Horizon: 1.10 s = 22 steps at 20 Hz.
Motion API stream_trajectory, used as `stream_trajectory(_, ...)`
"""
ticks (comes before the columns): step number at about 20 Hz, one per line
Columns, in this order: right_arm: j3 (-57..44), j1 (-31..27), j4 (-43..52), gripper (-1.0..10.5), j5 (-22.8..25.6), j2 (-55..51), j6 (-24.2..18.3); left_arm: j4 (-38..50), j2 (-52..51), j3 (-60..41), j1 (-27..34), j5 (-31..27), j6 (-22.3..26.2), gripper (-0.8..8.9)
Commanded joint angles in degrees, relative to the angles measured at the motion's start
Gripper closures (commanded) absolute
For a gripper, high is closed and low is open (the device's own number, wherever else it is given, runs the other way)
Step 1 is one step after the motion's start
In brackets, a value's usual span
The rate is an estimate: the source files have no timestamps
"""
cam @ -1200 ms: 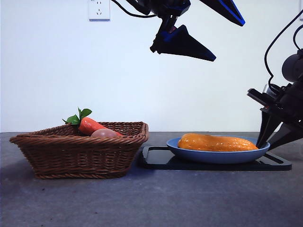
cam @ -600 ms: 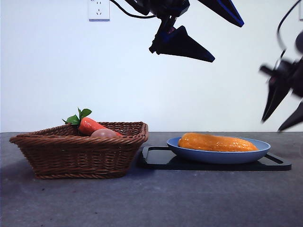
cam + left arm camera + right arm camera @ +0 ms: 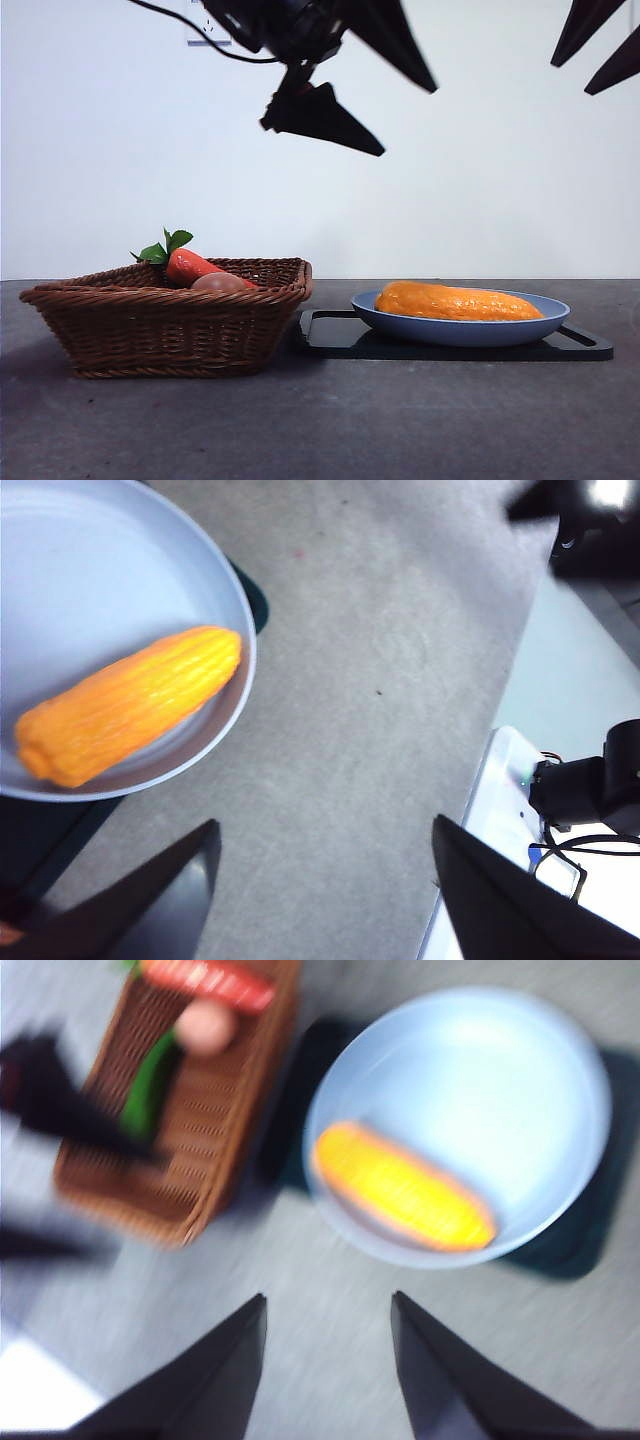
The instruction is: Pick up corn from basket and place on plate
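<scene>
- The corn (image 3: 458,302) lies on its side inside the plate (image 3: 462,331), well below both tools and touching neither.
- The left tool (image 3: 322,880) has its jaws spread wide with nothing between them. Its wrist view shows the corn resting against the plate's rim, with bare grey worktop (image 3: 380,700) directly under the jaws.
- The right tool (image 3: 328,1360) is likewise parted and empty. Its wrist view is blurred, yet shows corn, plate and basket (image 3: 175,1110) together from above.
- The front view shows one tool (image 3: 350,90) high over the gap between basket and plate, and another as two dark tips at the top right corner (image 3: 600,40). That view alone does not settle which arm is which.
- The front view shows the plate standing on a flat black tray (image 3: 340,335), just beside the basket (image 3: 165,325).
- Basket contents: a red carrot-like item with green leaves (image 3: 190,265) and a small pinkish round item (image 3: 220,283), seen in the front and right wrist views. The left wrist view does not reach them.
</scene>
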Motion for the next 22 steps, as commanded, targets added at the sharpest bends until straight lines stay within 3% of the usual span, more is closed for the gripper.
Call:
stream_trajectory(1,-2.23,3.04,0.17,7.6,0.26,-1.05,-0.79,-0.94,0.66,1.18,0.81,0.2,0.11,5.46)
stream_trajectory(5,-6.56,5.29,1.11,9.5,0.26,-1.46,-2.38,-2.82,0.66,1.18,2.08,0.17,0.15,7.52)
stream_trajectory(6,-7.61,5.4,1.6,9.4,0.24,-1.44,-2.49,-2.82,0.66,1.18,2.14,0.17,0.17,8.08)
stream_trajectory(15,-9.6,5.27,6.45,9.4,0.2,-1.44,-2.47,-0.72,0.66,1.18,2.12,0.2,0.17,8.06)
stream_trajectory(22,-9.6,5.27,14.34,9.4,0.22,-1.44,-2.47,11.06,0.66,1.16,2.12,0.2,0.15,8.06)
